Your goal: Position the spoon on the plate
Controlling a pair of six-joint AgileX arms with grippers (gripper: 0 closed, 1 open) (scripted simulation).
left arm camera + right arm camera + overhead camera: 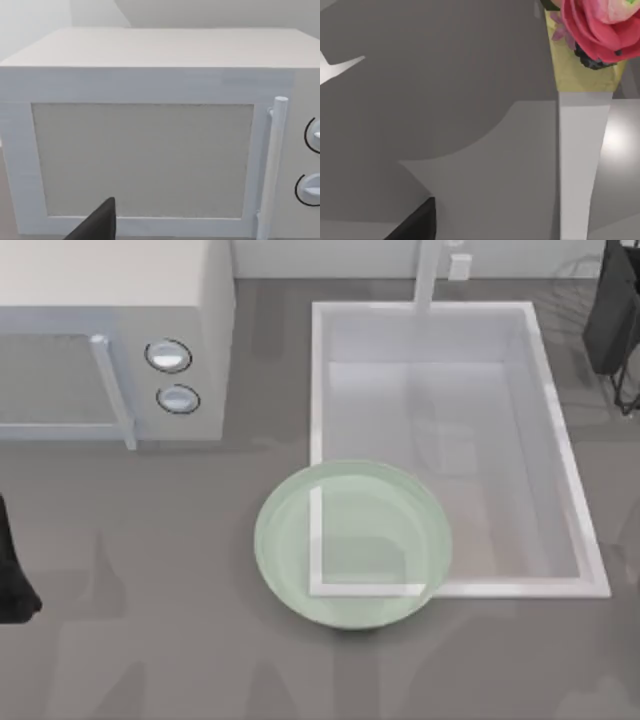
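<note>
Overlapping the sink's point(575, 530) near-left corner, plate point(352, 543) on open grey counter, both arms parked at edges, jaws' state unclear.

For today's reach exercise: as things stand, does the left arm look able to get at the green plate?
Probably yes. The left arm is parked at the table's left edge, and only bare grey table lies between it and the plate. The microwave stands farther back, out of that path.
</note>
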